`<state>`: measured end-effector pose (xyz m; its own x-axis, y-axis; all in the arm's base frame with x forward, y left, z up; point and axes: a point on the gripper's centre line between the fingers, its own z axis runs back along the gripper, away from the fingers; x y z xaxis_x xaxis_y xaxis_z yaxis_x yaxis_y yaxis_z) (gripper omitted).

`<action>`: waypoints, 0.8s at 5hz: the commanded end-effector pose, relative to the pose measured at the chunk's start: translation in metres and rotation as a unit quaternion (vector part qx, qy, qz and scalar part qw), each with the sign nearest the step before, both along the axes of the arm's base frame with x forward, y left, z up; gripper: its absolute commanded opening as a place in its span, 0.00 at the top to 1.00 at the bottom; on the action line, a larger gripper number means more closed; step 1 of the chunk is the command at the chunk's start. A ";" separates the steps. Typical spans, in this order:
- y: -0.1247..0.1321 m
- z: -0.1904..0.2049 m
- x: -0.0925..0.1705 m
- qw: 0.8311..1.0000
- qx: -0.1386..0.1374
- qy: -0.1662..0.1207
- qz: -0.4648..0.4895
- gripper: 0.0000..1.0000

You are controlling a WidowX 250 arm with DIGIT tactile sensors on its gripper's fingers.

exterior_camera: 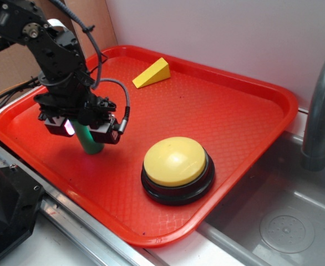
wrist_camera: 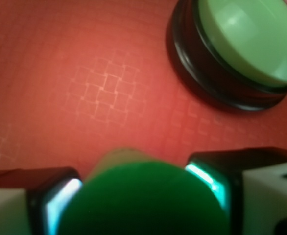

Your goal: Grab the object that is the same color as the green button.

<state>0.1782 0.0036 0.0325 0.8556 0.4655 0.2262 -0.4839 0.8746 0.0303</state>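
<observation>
The object, a green cylinder [exterior_camera: 89,143], stands tilted on the left part of the red tray [exterior_camera: 234,105], its lower end on the tray floor. My gripper [exterior_camera: 82,128] comes down over its top and is shut on it. In the wrist view the cylinder [wrist_camera: 143,205] fills the space between the two lit pads [wrist_camera: 60,205], which press on both of its sides, with my gripper [wrist_camera: 133,178] low over the tray. The pale-green domed button [wrist_camera: 251,39] on a black base sits at the upper right of the wrist view. It does not show green in the exterior view.
A yellow domed button [exterior_camera: 176,160] on a black base sits at the tray's front middle. At the back of the tray lies a yellow wedge [exterior_camera: 151,73]. A grey faucet [exterior_camera: 320,111] and a sink [exterior_camera: 284,221] are to the right of the tray.
</observation>
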 end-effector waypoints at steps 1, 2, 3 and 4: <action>0.011 0.023 0.030 1.000 -0.014 0.010 -0.007 1.00; 0.016 0.064 0.052 0.995 -0.025 0.062 -0.073 1.00; 0.013 0.103 0.065 0.987 -0.038 0.088 -0.127 1.00; 0.006 0.138 0.071 0.986 -0.056 0.058 -0.147 1.00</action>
<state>0.2424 0.0025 0.1522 0.9811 0.1935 0.0043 -0.1933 0.9809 -0.0205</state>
